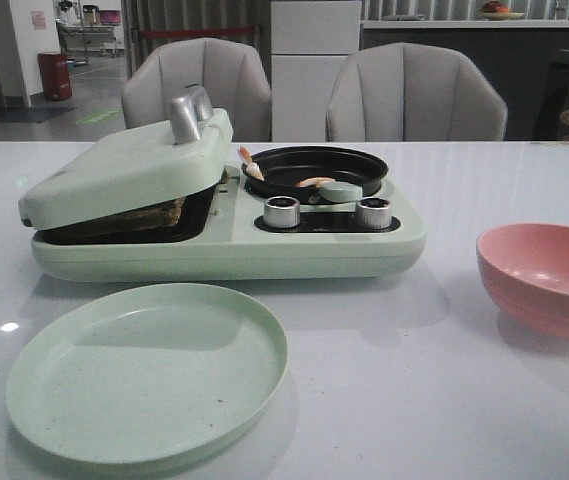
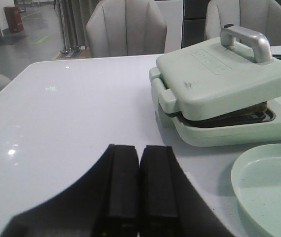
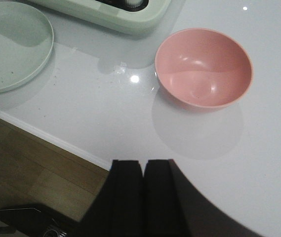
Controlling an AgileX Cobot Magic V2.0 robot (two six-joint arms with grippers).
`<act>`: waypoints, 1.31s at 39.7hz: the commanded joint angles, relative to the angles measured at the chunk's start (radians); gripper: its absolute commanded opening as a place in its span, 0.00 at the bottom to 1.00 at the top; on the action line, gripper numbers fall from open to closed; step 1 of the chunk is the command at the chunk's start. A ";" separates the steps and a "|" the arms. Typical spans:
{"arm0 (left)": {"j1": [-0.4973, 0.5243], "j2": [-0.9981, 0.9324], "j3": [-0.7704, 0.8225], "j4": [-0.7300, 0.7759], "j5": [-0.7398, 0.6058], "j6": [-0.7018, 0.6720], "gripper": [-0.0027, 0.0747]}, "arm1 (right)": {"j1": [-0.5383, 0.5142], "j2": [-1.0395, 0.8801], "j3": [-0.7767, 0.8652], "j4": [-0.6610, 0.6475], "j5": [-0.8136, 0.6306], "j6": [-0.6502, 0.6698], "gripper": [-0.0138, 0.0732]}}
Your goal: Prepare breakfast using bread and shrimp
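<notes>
Sitting inside the green breakfast maker point(image 1: 264, 245), the bread point(image 1: 144, 216) is lying flat under the half-lowered lid point(image 1: 124, 165), only its dark edge peeking out. The shrimp point(image 1: 314, 182) are resting in the small black pan point(image 1: 354, 165) beside it. Both the left gripper point(image 2: 139, 187) and right gripper point(image 3: 143, 197) are hovering with jaws nearly closed, holding nothing. The left arm is looking nearer the lid handle point(image 2: 246, 40), which is lying ahead and to its right.

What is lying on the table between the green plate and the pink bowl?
Nothing: in the right wrist view, only bare white table separates the green plate from the pink bowl.
</notes>
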 commanded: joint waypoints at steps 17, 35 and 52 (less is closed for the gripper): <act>0.007 -0.019 0.035 -0.061 -0.245 0.069 0.16 | -0.004 0.004 -0.024 -0.002 -0.059 0.002 0.18; 0.031 -0.019 0.035 -0.078 -0.241 0.071 0.16 | -0.004 0.004 -0.024 -0.002 -0.059 0.002 0.18; 0.046 -0.019 0.035 -0.101 -0.237 0.071 0.16 | -0.004 0.004 -0.024 -0.002 -0.059 0.002 0.18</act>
